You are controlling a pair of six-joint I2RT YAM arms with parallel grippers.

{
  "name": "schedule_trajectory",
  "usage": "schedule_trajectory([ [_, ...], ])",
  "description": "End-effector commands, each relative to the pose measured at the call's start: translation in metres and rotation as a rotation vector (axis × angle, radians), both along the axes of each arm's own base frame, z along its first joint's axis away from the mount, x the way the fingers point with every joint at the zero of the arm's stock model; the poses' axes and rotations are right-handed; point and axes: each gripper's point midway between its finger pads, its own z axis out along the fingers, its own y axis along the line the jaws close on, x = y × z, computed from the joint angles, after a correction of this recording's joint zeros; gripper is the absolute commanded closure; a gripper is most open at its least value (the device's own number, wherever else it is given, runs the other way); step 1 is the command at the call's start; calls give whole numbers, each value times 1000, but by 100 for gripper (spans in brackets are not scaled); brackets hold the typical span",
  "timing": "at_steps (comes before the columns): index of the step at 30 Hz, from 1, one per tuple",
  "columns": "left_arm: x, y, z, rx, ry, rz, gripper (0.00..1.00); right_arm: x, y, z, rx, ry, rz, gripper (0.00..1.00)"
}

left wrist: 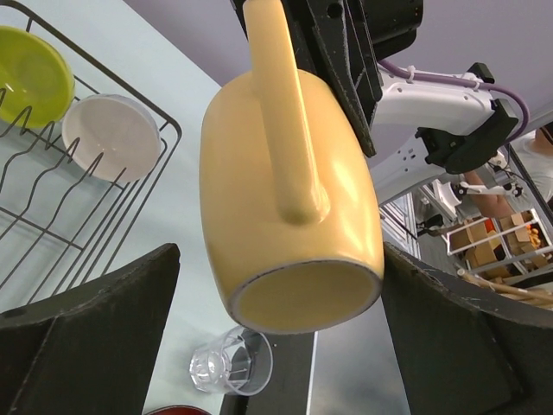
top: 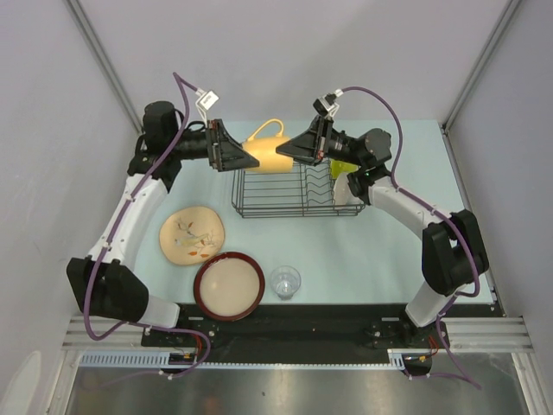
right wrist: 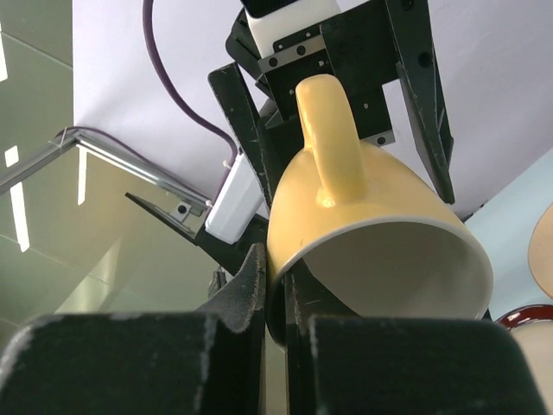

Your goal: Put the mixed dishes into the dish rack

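Note:
The pale yellow mug [top: 270, 156] hangs on its side above the back of the black wire dish rack [top: 294, 194]. My right gripper [top: 299, 149] is shut on the mug's rim; in the right wrist view its fingers [right wrist: 276, 290] pinch the mug wall [right wrist: 371, 216]. My left gripper [top: 232, 156] is open, its fingers straddling the mug's base [left wrist: 294, 216] with a gap on the left side. The lime green bowl [left wrist: 30, 73] and small pale bowl [left wrist: 112, 134] stand in the rack. The floral plate [top: 192, 235], red-rimmed dish [top: 228, 285] and clear glass [top: 284, 282] lie on the table.
The rack's upright loops [top: 315, 183] fill its right half; its left half holds only bare wire. The plate, dish and glass sit near the table's front edge, between the two arm bases. Grey walls close in on both sides.

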Motion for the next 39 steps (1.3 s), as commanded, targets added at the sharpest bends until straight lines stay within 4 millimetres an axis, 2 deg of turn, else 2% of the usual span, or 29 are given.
schedule_trajectory([
  [1, -12, -8, 13, -9, -75, -39, 0, -13, 1, 32, 83, -110, -20, 100],
  [8, -11, -13, 11, -15, -61, -57, 0, -13, 12, 26, 100, -93, -6, 100],
  [10, -11, -14, 11, -19, -62, -69, 4, -13, 15, 23, 98, -91, -4, 100],
  [11, -11, -14, 9, -20, -57, -75, 16, -13, 15, 23, 98, -93, -7, 100],
  [13, -12, -15, 8, -24, -57, -90, 29, -12, 15, 23, 96, -93, -8, 100],
  [14, -13, -14, 7, -25, -51, -92, 40, -11, 14, 23, 97, -95, -11, 100],
  [17, -13, -15, 5, -27, -44, -96, 51, -8, 13, 23, 100, -96, -24, 100],
  [19, -13, -16, 7, -32, -42, -103, 54, -6, 14, 20, 96, -88, -25, 100],
  [22, -11, -17, 9, -35, -42, -112, 83, -5, 16, 16, 89, -85, -22, 100],
  [23, -10, -17, 9, -34, -38, -109, 100, -4, 16, 15, 86, -83, -23, 100],
  [28, -6, -18, 7, -32, -18, -116, 100, 6, 16, 6, 72, -61, -36, 100],
  [31, 4, -18, 1, -25, 8, -111, 100, 20, 12, -7, 49, -36, -50, 100],
  [32, 12, -18, -7, -18, 27, -102, 100, 31, 10, -15, 41, -19, -65, 100],
  [35, 28, -17, -18, 3, 48, -83, 100, 44, 8, -31, 20, 10, -74, 89],
  [36, 34, -15, -25, 20, 56, -64, 100, 48, 6, -36, 12, 16, -77, 81],
  [38, 43, -13, -28, 35, 51, -47, 100, 56, 6, -48, -5, 40, -78, 72],
  [39, 51, -12, -40, 57, 69, -34, 100, 62, 5, -59, -18, 60, -77, 62],
])
